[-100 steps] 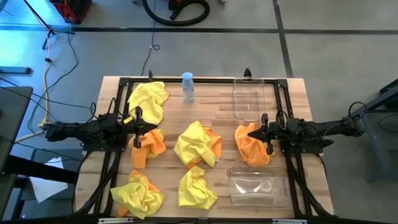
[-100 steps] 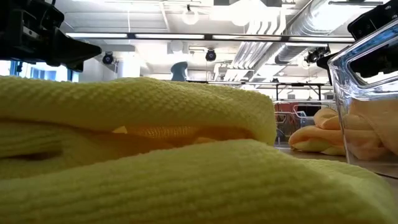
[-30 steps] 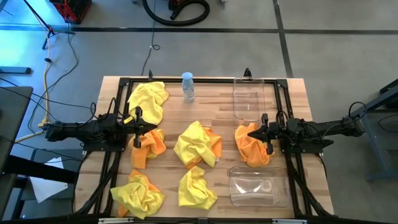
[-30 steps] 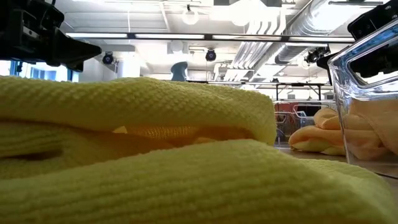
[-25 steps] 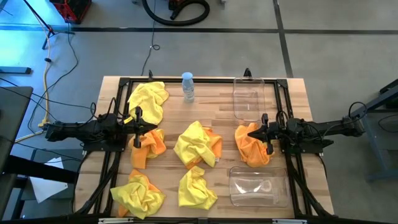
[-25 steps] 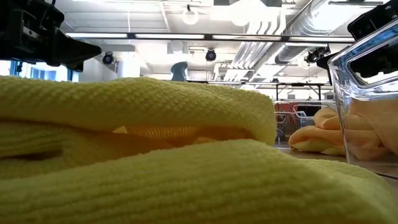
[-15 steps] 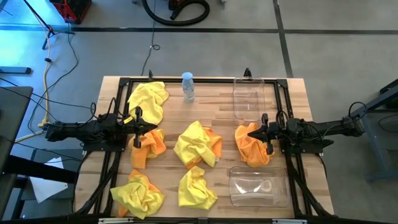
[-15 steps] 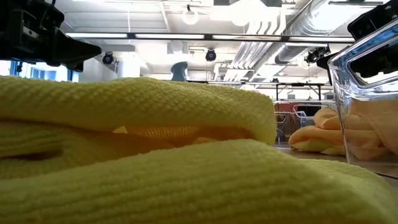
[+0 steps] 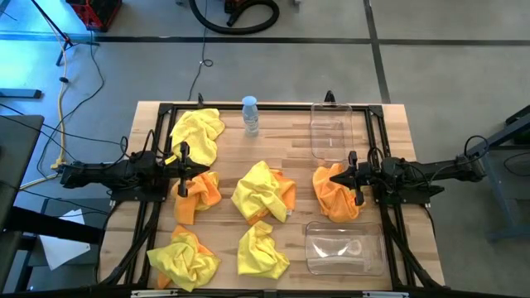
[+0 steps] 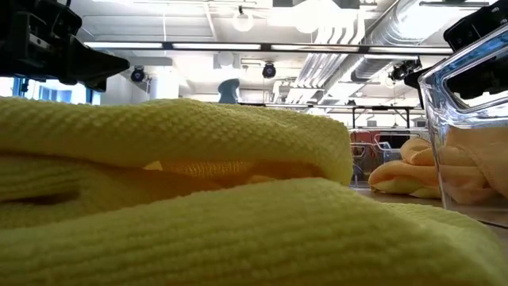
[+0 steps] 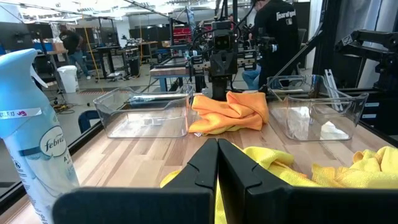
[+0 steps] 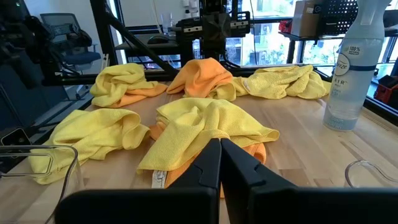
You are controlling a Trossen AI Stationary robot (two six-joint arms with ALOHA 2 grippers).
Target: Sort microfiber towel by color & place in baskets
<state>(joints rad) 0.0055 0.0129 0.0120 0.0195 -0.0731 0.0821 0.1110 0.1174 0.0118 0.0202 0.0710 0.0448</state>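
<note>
on the table (image 9: 298, 141), towels (image 9: 263, 192) unmoved, arms unmoved

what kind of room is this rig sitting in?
Likely a robotics lab or workshop. Beyond the wooden table the left wrist view shows workbenches with equipment and people standing, the low view exposed ceiling ducts, and cables trail across the concrete floor.

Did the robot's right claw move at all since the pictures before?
No. In the high view the right gripper sits shut over the same edge of the orange towel, between the two baskets, as before.
</note>
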